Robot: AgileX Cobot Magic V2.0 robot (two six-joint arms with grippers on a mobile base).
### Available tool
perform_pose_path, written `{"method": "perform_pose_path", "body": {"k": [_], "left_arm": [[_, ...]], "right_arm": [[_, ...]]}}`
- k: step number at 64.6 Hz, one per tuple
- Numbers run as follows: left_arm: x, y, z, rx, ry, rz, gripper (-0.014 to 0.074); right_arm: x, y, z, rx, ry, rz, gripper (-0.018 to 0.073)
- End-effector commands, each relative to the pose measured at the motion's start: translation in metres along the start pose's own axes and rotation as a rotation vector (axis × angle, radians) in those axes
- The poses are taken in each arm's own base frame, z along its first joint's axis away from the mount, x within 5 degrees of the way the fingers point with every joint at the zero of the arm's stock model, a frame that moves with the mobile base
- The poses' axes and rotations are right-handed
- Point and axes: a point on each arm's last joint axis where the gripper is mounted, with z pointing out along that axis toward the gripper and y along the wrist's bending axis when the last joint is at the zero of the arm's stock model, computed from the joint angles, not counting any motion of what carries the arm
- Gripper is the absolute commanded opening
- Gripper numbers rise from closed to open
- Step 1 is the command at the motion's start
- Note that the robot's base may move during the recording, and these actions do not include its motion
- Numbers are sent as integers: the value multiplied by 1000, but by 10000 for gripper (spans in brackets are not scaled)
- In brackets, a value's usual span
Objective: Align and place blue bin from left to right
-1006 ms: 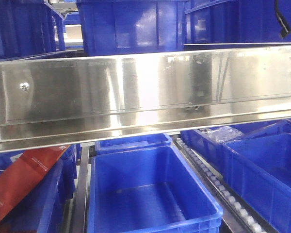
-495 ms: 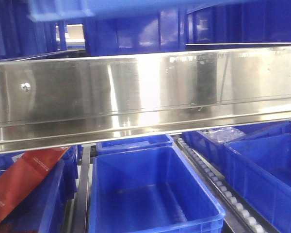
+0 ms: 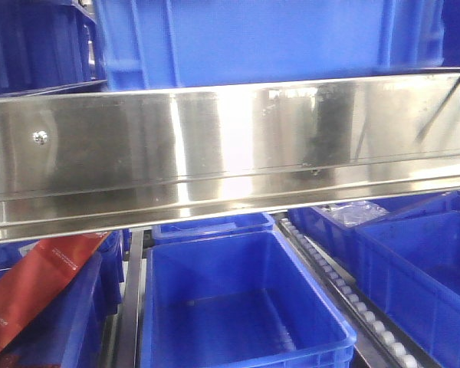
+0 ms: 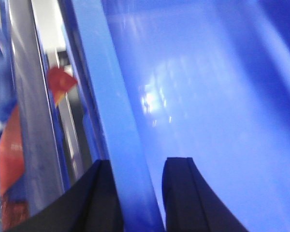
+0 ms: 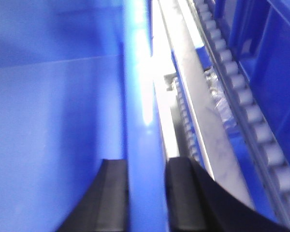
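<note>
A large blue bin [image 3: 276, 38] fills the top of the front view, above the steel shelf beam [image 3: 230, 146]. In the left wrist view my left gripper [image 4: 137, 195] is shut on the bin's left rim [image 4: 111, 96], one black finger outside and one inside the wall. The bin's pale blue inside [image 4: 208, 106] spreads to the right of that rim. In the right wrist view my right gripper [image 5: 146, 195] is shut on the bin's right rim [image 5: 137, 72], fingers either side of the wall. The grippers themselves do not show in the front view.
Below the beam an empty blue bin [image 3: 241, 307] stands in the middle lane, with another blue bin [image 3: 422, 268] to its right past a roller track [image 3: 345, 287]. A red carton [image 3: 38, 284] leans in a bin at the lower left. More blue bins [image 3: 31, 46] stand upper left.
The held blue bin has come down behind the steel beam, now covering the bins behind it at the top of the view. The lower shelf is unchanged.
</note>
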Motion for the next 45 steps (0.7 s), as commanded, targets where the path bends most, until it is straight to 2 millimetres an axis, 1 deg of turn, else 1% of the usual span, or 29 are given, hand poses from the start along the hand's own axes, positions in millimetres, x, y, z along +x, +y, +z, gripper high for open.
{"method": "perform_pose_path", "body": {"k": [1,9,16,19,23,27,30,37,40,43,45], "left_arm": [[-6,-1,-10,1,-57,31,33],[-7,0,-9,-14,-59,37,202],[-7,1,-9,-27,-61,43,425],[-7,2,-10,-30,-61,44,524],[-7,2,-13,-34,-57,43,622],[-7,3,-19,-34,-59,42,608],[-8,3,-26,-33,-65,40,599],[-10,5,-47,-27,-92,35,599],[-11,6,-56,-27,-106,34,599],[-12,7,-67,-24,-120,34,599],[-12,7,-74,-23,-128,34,599]], "right_arm": [[-17,-10,-12,40,-137,-22,214],[-16,-10,-10,39,-139,-23,337],[-17,-10,-11,39,-143,-23,419],[-18,-10,-15,39,-147,-22,440],[-19,-10,-20,39,-147,-22,455],[-20,-10,-25,40,-143,-21,456],[-22,-10,-34,40,-150,-20,456],[-25,-10,-52,40,-153,-18,447],[-26,-10,-62,39,-153,-16,424],[-27,-10,-71,40,-157,-15,373],[-28,-9,-78,37,-159,-14,323]]}}
